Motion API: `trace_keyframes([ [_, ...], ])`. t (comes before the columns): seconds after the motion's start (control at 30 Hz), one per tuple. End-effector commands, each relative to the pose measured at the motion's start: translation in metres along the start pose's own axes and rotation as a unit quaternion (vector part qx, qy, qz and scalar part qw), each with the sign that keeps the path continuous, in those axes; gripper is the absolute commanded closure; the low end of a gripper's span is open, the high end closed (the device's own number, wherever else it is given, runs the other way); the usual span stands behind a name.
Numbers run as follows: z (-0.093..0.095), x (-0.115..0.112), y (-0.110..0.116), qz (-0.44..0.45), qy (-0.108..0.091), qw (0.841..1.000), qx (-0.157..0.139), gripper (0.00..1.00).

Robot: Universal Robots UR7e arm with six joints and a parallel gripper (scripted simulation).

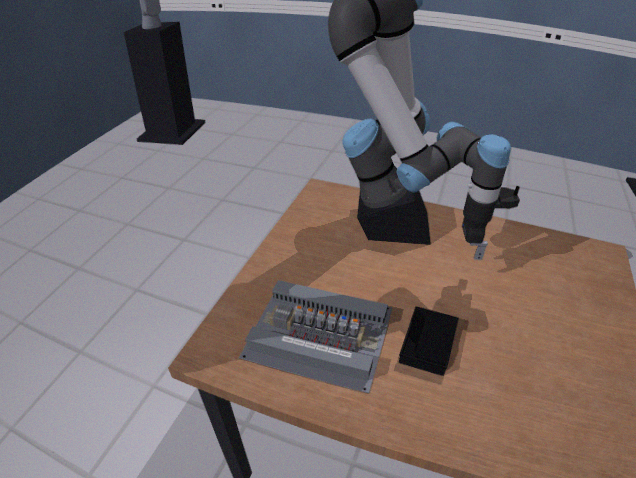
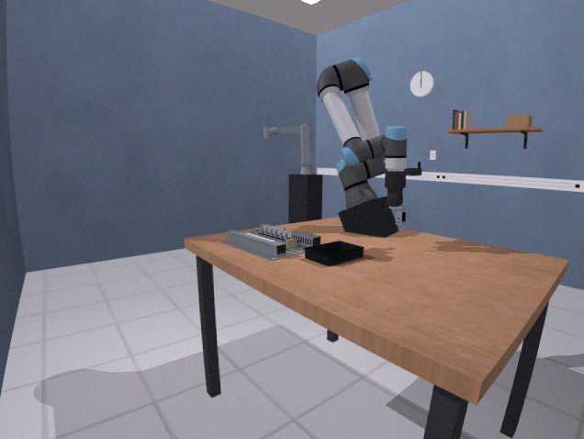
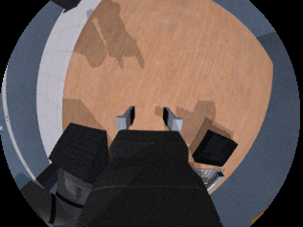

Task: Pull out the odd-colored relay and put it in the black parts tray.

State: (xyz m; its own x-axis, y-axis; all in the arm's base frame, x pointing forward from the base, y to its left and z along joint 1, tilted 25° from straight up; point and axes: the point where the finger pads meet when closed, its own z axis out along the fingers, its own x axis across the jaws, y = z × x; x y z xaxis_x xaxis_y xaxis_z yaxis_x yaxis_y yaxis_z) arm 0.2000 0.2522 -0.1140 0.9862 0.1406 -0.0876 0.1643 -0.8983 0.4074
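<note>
The grey relay panel (image 1: 308,359) (image 2: 278,256) lies flat on the table, partly in view in the wrist view (image 3: 218,179). The relay with the blue button (image 1: 343,322) sits in the row, second from the right in the top view. The other five relays, such as the rightmost relay (image 1: 354,325), have orange buttons. The black parts tray (image 1: 429,340) (image 2: 334,253) (image 3: 214,147) stands right of the panel and looks empty. My gripper (image 1: 480,251) (image 2: 400,217) (image 3: 149,112) is open and empty, above the table near the arm's base, well away from panel and tray.
The wooden table (image 1: 514,380) (image 2: 448,292) carries the arm's black base (image 1: 394,221) behind the panel. Raised grey ducts (image 1: 329,300) run along the panel's back and front, on both sides of the relay row. The panel is near the table's left edge. A narrow gap separates panel and tray.
</note>
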Motion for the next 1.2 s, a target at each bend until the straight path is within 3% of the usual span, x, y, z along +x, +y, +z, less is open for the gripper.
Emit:
trace_keyframes([
  [0.0,-0.005,0.014,0.005,0.003,0.002,1.000,0.005,0.02],
  [0.5,-0.013,0.046,0.024,0.012,0.004,1.000,0.015,0.02],
  [1.17,-0.025,0.101,0.070,0.030,0.009,0.999,0.028,0.02],
])
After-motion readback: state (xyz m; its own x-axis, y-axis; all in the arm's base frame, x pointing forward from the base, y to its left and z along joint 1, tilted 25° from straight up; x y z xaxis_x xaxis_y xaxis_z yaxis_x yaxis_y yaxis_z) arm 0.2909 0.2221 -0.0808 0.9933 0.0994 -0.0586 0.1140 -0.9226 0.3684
